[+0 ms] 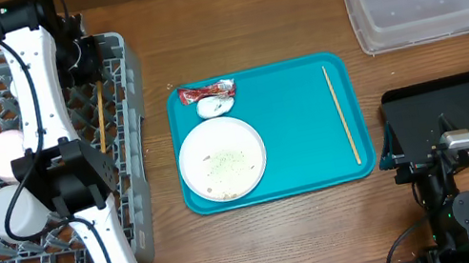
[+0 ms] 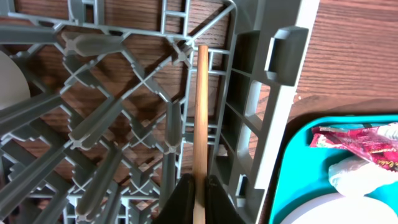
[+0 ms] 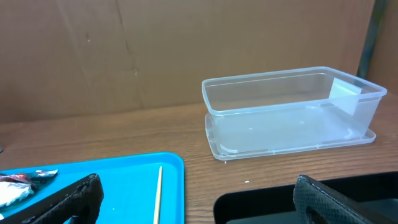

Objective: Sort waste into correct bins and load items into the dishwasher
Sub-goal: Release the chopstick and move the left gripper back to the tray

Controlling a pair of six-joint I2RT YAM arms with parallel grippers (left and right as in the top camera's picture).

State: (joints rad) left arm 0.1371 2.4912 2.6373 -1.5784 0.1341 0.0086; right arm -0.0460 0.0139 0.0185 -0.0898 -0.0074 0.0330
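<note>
Left end effector (image 2: 200, 194) clamped on chopstick (image 2: 202, 112), held lengthwise beside wall of dishwasher rack (image 2: 273, 124), likely for laying flat. Right end effector (image 3: 199, 205) wide, empty, by black tray (image 1: 463, 110).

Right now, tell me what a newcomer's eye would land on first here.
The bright teal tray in the middle stands out, carrying a white plate flecked with food grains, a red wrapper and one chopstick. At left, over the grey rack, the left fingers are shut on a second chopstick.
</note>
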